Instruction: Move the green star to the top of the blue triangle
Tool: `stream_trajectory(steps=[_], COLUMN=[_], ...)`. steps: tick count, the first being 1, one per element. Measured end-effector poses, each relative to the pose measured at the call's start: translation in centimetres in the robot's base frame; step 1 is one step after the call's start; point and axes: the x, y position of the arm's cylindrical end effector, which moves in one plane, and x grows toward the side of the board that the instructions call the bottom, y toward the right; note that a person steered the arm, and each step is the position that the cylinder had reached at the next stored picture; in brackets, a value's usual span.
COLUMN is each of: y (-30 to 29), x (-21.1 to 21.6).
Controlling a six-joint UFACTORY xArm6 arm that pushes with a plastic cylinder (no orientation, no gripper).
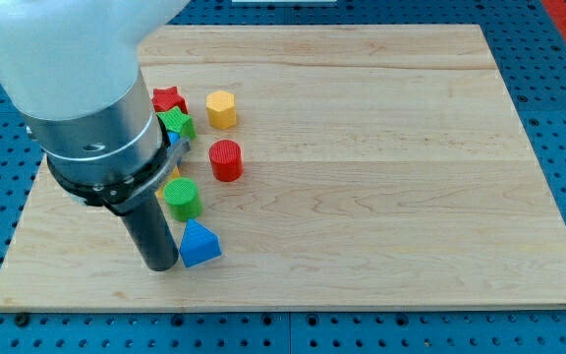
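Camera view, single frame, itemised from the tool outward.

Item 1: my tip, lower end of a straight dark rod. This tool had no parts to spread or press together and pinched nothing. It rested on the surface toward the view's bottom left, just beside the blue triangle on that block's left; whether the two touched could not be told.

Item 2: blue triangle, lying immediately to the view's right of my tip.

Item 3: green cylinder, upright, just above the blue triangle and close against the rod's right side.

Item 4: red cylinder, upright, up and to the right of the green cylinder, apart from it.

Item 5: green star, partly hidden behind the arm's grey collar, well above the blue triangle, with the green cylinder between them. A small blue piece showed at its lower edge; shape not made out.

Item 6: red star, just above the green star, seemingly touching it, also partly covered by the arm.

Item 7: yellow block, apparently hexagonal, to the right of the red star, apart from it.

Item 8: surface, a pale wooden board.
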Motion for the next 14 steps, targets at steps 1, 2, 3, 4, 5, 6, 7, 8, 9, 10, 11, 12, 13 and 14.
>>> stream_trajectory(steps=[1, 2, 3, 4, 5, 6, 7, 8, 9, 10, 11, 12, 13, 14], y=[4.4, 7.7, 8.5, 8.5, 8.5, 9.4, 15.2, 18.1, 13.6, 9.8, 7.2, 7.2, 6.7, 6.4], x=[-0.3, -0.3, -0.3, -1.9, -3.2, -4.0, -5.5, -9.1, -8.7, -8.0, -8.4, -10.0, -9.6, -8.3])
